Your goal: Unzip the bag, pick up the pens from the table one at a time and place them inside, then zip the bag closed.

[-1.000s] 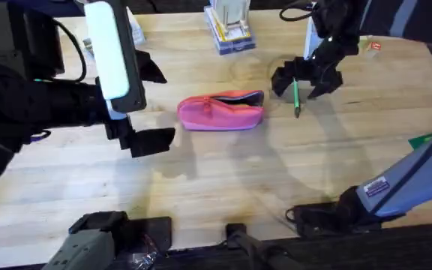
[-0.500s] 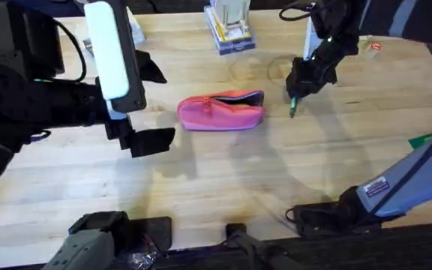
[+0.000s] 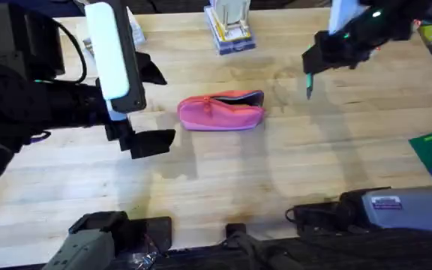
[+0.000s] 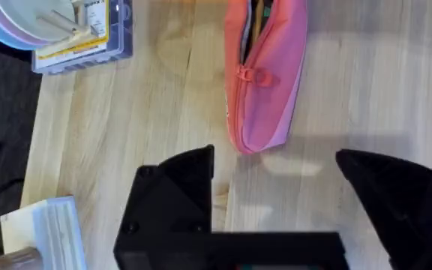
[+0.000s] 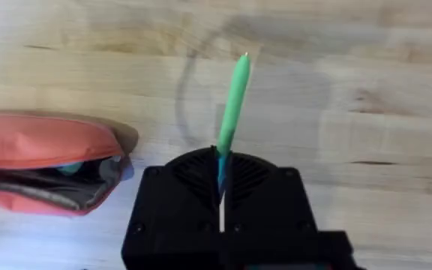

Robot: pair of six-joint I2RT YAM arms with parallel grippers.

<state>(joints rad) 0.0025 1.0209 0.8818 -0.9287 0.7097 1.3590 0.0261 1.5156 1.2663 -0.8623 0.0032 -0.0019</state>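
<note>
The right end effector (image 3: 315, 69) hangs above the far right part of the desk (image 3: 223, 172), its fingers pressed together on a green pen (image 3: 309, 88) that points down out of them, clear of the wood. In the right wrist view the same pen (image 5: 232, 105) sticks straight out from between the closed black fingers, with the open end of the bag (image 5: 47, 161) off to one side. The bag (image 3: 221, 112), a pink pouch, lies flat near the middle of the desk, its zipper open along the top; the left wrist view shows a gap along its length with something thin inside. The left end effector (image 3: 137, 101) hovers just beside the bag's near end, fingers (image 4: 172, 199) spread wide and holding nothing. A clear plastic box (image 3: 229, 30) with a yellow-edged label stands at the far edge, behind the bag.
</note>
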